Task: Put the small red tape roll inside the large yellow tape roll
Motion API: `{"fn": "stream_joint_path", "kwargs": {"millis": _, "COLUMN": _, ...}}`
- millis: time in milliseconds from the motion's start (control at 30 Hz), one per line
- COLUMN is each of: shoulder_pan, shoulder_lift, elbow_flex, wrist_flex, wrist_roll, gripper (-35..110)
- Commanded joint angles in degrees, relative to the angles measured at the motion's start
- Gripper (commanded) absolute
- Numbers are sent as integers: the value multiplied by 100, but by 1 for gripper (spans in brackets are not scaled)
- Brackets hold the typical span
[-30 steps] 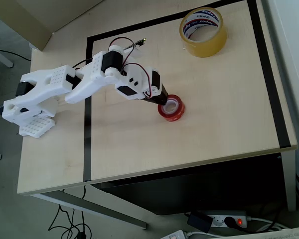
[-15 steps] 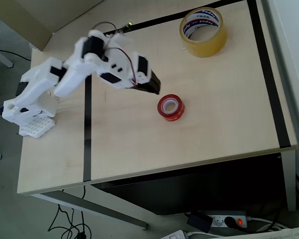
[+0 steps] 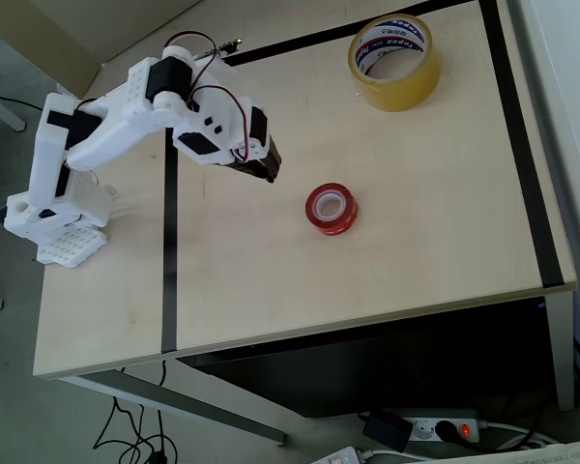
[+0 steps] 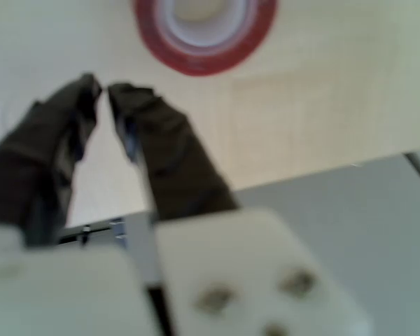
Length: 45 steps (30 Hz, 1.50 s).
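The small red tape roll (image 3: pixel 331 209) lies flat on the light wooden table (image 3: pixel 416 242), near its middle. In the wrist view the small red tape roll (image 4: pixel 204 35) sits at the top edge, ahead of the fingertips. My gripper (image 3: pixel 269 172) hovers to the left of it, a short gap away, with nothing in it. Its dark fingers (image 4: pixel 161 154) stand almost together, so my gripper (image 4: pixel 105 89) is shut and empty. The large yellow tape roll (image 3: pixel 394 61) lies flat at the far right of the table, well away from the red one.
Black tape lines (image 3: pixel 169 251) mark a rectangle on the table. The arm's white base (image 3: pixel 53 227) stands at the left edge. A power strip (image 3: pixel 440 428) and cables lie on the floor below the front edge.
My gripper has drawn back up and to the left, away from the red roll it was touching a second ago. The red roll stays on the table.
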Motion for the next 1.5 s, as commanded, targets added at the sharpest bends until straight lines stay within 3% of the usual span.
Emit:
{"fn": "stream_joint_path", "kwargs": {"millis": 0, "shoulder_pan": 114, "shoulder_lift": 888, "elbow_flex": 255, "wrist_flex": 70, "wrist_roll": 105, "gripper": 1}}
{"fn": "stream_joint_path", "kwargs": {"millis": 333, "shoulder_pan": 229, "shoulder_lift": 1758, "elbow_flex": 2083, "wrist_flex": -940, "wrist_roll": 193, "gripper": 27}}
{"fn": "stream_joint_path", "kwargs": {"millis": 1000, "shoulder_pan": 334, "shoulder_lift": 1424, "elbow_flex": 3437, "wrist_flex": -1995, "wrist_roll": 290, "gripper": 28}}
{"fn": "stream_joint_path", "kwargs": {"millis": 1467, "shoulder_pan": 246, "shoulder_lift": 765, "elbow_flex": 3164, "wrist_flex": -2452, "wrist_roll": 237, "gripper": 28}}
